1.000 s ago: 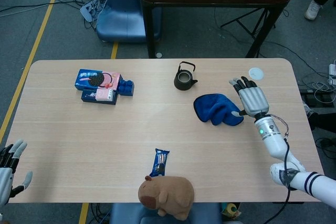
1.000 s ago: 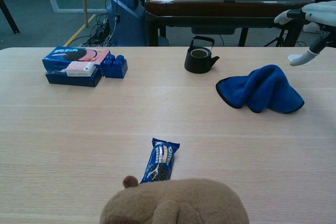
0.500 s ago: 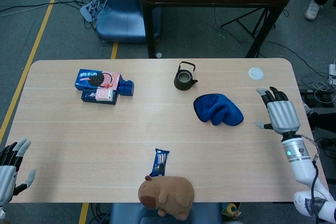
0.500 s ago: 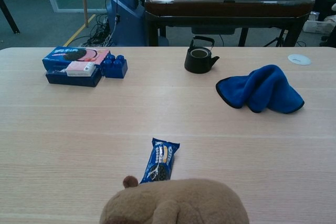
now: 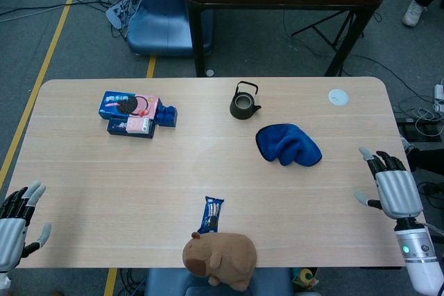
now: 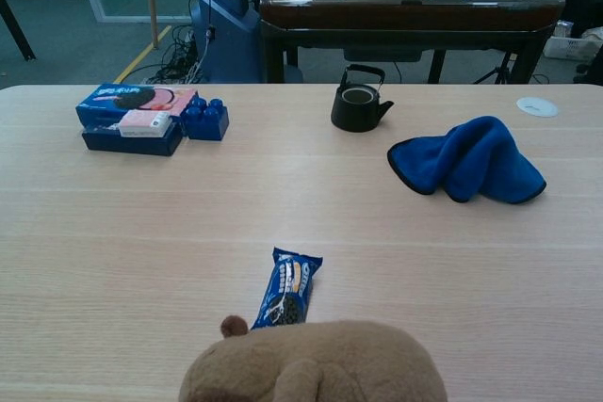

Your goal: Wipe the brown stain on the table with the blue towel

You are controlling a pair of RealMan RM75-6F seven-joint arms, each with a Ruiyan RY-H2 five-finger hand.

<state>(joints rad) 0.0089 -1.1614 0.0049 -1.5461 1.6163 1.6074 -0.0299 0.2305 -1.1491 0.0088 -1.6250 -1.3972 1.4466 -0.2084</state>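
Our right hand (image 5: pixel 397 190) hangs over the near right corner of the table (image 5: pixel 104 178), fingers spread apart and holding nothing, well apart from the blue towel (image 5: pixel 288 145). Our left hand (image 5: pixel 15 221) sits at the near left edge, fingers likewise splayed and empty. Neither hand shows in the chest view.

We see the blue towel lying crumpled in a loose mound on the right half of the table, with a dark-edged flap spread toward the left (image 6: pixel 468 161). We cannot make out a brown stain anywhere on the wood from either view.

Behind the towel and a little to its left stands a small black teapot (image 5: pixel 244 102), upright, lid off, handle raised. A small white disc (image 5: pixel 338 97) lies near the far right corner. On the far left we find a cookie box (image 5: pixel 128 113) with a blue toy brick (image 5: pixel 166 115) touching its right end. Near the front edge, a blue snack packet (image 5: pixel 211 214) lies just beyond a brown plush toy (image 5: pixel 219 258), whose back fills the bottom of the chest view.
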